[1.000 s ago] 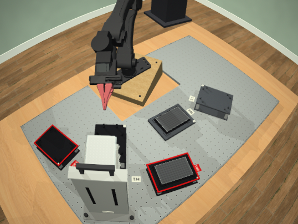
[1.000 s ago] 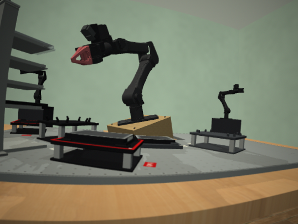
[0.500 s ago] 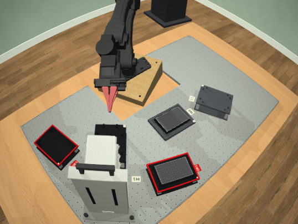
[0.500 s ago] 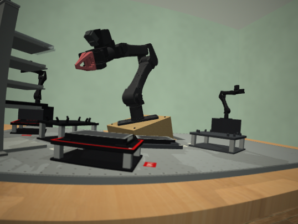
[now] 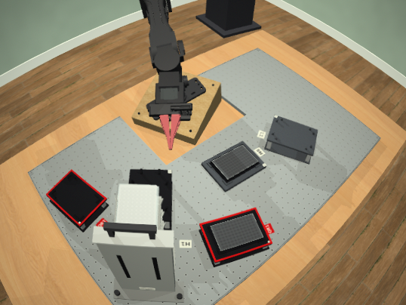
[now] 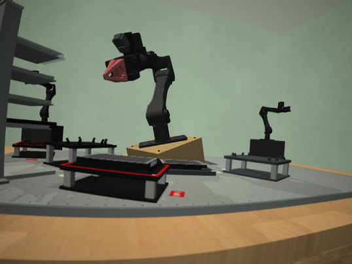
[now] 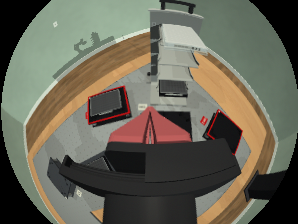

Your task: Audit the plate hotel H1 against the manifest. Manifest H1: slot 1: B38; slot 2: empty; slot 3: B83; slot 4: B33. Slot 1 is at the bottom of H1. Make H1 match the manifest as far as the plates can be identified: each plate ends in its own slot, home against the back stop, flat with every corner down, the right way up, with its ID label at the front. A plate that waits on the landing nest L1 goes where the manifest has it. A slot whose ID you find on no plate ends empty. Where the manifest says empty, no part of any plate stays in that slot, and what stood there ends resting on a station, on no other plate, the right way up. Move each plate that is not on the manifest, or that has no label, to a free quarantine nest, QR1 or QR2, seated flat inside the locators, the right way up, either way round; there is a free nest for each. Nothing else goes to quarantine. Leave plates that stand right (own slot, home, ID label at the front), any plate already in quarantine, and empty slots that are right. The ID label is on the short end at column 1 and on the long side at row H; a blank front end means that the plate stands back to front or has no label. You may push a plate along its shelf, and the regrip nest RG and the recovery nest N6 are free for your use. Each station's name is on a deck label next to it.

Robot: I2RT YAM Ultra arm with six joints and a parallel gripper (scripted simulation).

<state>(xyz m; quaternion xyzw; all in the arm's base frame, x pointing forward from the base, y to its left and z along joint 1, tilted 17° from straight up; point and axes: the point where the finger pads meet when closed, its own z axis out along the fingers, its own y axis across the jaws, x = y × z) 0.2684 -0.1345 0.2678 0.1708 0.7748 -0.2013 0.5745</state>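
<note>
My gripper (image 5: 170,145) (image 6: 108,73) (image 7: 150,111) has red fingers pressed together and holds nothing. It hangs high in the air over the front edge of the wooden arm base (image 5: 204,113), pointing toward the plate hotel H1 (image 5: 136,264) (image 7: 174,30). The hotel is a white tower with a dark handle at the front left. A white plate shows at its top and a dark plate at its bottom in the wrist view, and their labels cannot be read. A dark plate (image 5: 237,231) (image 6: 118,160) (image 7: 108,106) lies flat in the red-rimmed quarantine nest (image 5: 208,235) at the front right. The other red-rimmed quarantine nest (image 5: 75,196) (image 7: 222,129) is empty.
Another dark plate (image 5: 235,161) lies on a black nest (image 5: 226,186) in the middle of the deck. The grey landing nest (image 5: 292,136) (image 6: 258,160) at the right is empty. A black nest (image 5: 147,175) stands just behind the hotel.
</note>
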